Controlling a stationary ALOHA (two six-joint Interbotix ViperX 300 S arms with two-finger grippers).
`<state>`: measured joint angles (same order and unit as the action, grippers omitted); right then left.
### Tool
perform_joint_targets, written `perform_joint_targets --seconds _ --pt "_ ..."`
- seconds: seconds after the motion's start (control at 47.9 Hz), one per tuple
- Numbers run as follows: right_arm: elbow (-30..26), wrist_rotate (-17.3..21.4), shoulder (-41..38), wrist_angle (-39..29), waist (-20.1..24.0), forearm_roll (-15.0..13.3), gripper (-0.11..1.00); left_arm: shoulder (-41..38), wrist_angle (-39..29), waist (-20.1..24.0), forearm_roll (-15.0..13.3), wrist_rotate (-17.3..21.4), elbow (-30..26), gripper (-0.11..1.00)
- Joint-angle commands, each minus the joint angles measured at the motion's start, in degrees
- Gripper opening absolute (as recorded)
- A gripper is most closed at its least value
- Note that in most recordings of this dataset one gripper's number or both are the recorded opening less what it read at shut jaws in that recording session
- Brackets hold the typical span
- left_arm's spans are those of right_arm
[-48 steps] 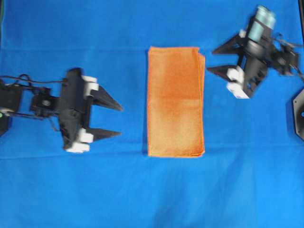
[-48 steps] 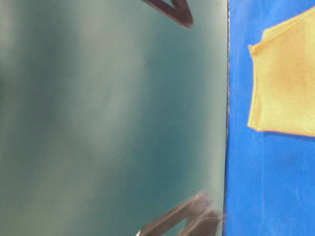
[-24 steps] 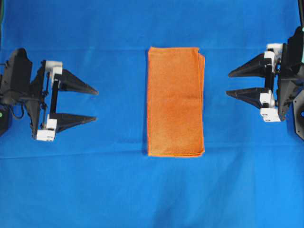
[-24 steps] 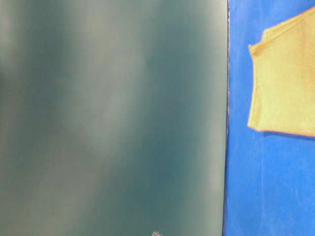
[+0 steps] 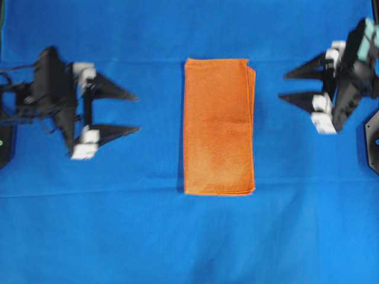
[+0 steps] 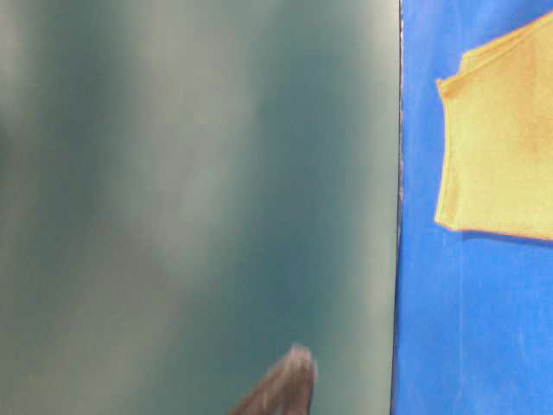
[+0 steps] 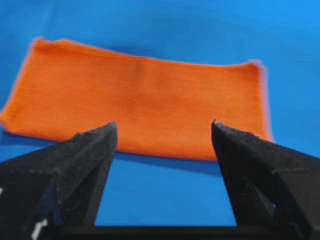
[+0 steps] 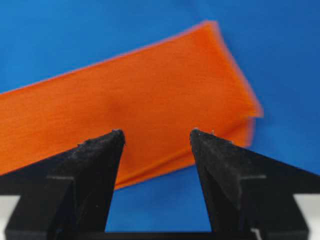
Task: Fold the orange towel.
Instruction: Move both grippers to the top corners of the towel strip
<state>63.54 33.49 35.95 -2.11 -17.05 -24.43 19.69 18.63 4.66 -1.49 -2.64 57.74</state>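
The orange towel (image 5: 218, 126) lies folded into a tall narrow rectangle on the blue cloth (image 5: 189, 236), its layers slightly offset along the right edge. My left gripper (image 5: 137, 112) hovers well to its left, open and empty, fingers pointing at the towel. On the right my right gripper (image 5: 282, 86) is also open and empty, apart from the towel's upper right edge. In the left wrist view the towel (image 7: 140, 100) lies beyond the open gripper (image 7: 164, 124). The right wrist view shows the towel (image 8: 125, 95) past the open gripper (image 8: 157, 131). A corner of the towel (image 6: 501, 147) shows in the table-level view.
A black arm base (image 5: 373, 142) sits at the right edge and another (image 5: 5, 145) at the left edge. A dark green wall (image 6: 190, 190) fills most of the table-level view, with a blurred dark finger (image 6: 285, 389) low in it.
Both arms are moving and blurred. The left gripper has shifted right, closer to the towel; the right gripper has moved up and tilted. The towel has not moved.
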Motion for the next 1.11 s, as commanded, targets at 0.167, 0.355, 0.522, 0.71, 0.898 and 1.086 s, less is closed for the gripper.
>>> perform_joint_targets --seconds 0.167,0.355,0.522,0.71,0.898,1.086 --pt "-6.0 -0.9 -12.1 1.1 -7.7 -1.6 0.60 -12.7 0.1 8.4 0.0 2.4 -9.8 0.74" --pt "-10.3 -0.9 -23.1 2.7 -9.9 -3.3 0.60 -20.2 0.6 12.8 0.0 2.8 -13.8 0.77" --pt "-12.5 -1.0 -30.3 5.3 -11.3 -3.4 0.60 -27.1 2.2 15.4 0.0 2.8 -17.1 0.78" --pt "-13.4 -0.9 -35.0 8.3 -11.6 -3.3 0.60 -33.8 4.7 16.6 0.0 2.8 -19.6 0.78" --pt "-13.6 -0.9 -38.8 11.3 -12.0 -3.1 0.60 -38.8 6.5 17.5 0.0 2.8 -22.0 0.78" --pt "-13.8 -0.9 -40.0 11.1 -12.3 -3.2 0.58 -41.1 6.2 18.5 0.0 2.8 -23.7 0.72"
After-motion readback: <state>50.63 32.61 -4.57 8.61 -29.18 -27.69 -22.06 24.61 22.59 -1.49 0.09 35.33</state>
